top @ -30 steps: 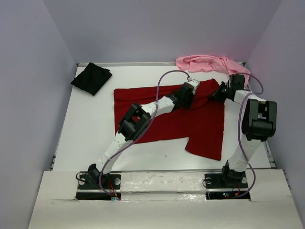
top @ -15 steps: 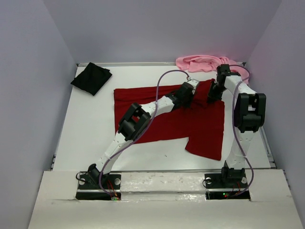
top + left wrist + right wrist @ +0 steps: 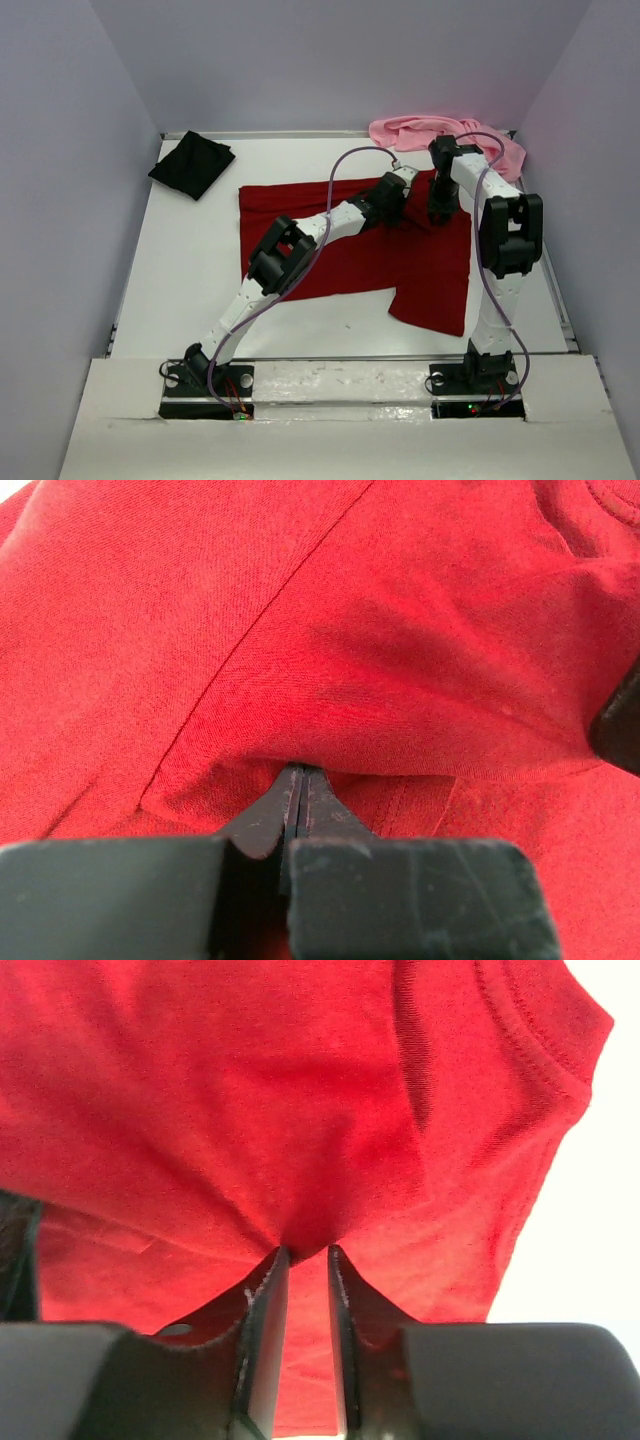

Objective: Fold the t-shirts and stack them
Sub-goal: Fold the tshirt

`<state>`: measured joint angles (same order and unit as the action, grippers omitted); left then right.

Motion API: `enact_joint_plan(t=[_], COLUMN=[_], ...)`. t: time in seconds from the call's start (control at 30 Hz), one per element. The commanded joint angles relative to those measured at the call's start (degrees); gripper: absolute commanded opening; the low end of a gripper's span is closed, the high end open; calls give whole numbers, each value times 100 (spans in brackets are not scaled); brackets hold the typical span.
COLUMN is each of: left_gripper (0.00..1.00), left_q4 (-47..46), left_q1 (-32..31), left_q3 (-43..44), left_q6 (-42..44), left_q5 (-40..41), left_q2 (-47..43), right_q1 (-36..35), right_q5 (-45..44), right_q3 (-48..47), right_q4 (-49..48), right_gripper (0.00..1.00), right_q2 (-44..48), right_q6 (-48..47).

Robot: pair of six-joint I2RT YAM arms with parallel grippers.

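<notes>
The dark red t-shirt [image 3: 340, 250] lies spread mid-table, its right shoulder part turned in over the body. My left gripper [image 3: 400, 212] is on that raised fold; in the left wrist view its jaws [image 3: 300, 772] are pressed together at the fold's edge, red cloth [image 3: 400, 630] all around. My right gripper [image 3: 440, 208] stands just to the right of it, jaws [image 3: 307, 1252] a little apart, a pucker of red cloth [image 3: 250, 1090] at the tips. The black t-shirt [image 3: 192, 165] lies folded at the back left. The pink t-shirt [image 3: 430, 130] lies bunched at the back right.
White table [image 3: 190, 280] with raised edges at the back and sides; grey walls close by. The right arm's upper link [image 3: 510, 235] stands over the red shirt's right edge. The two grippers are almost touching.
The right gripper has turned and shifted a little toward the front of the table, and its jaws have parted. The left arm has stayed put.
</notes>
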<state>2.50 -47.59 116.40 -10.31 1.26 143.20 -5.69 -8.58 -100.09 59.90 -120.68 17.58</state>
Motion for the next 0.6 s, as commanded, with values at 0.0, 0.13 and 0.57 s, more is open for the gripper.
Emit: enact_joint_plan(t=[0.0, 0.13, 0.57], left_gripper=[2, 2, 43], left_q4=[233, 338, 532], left_q1=[31, 31, -233], left_q3=[-3, -73, -820], left_q6=[81, 90, -59], left_q5=[6, -20, 129], left_q2=[-345, -494, -1549], right_q1=[7, 7, 7], right_q5=[-452, -434, 453], right_q3=[-19, 25, 218], right_q4=[102, -66, -936], right_gripper=[29, 29, 30], right_q2=[-96, -122, 598], right_q6=[-9, -9, 34])
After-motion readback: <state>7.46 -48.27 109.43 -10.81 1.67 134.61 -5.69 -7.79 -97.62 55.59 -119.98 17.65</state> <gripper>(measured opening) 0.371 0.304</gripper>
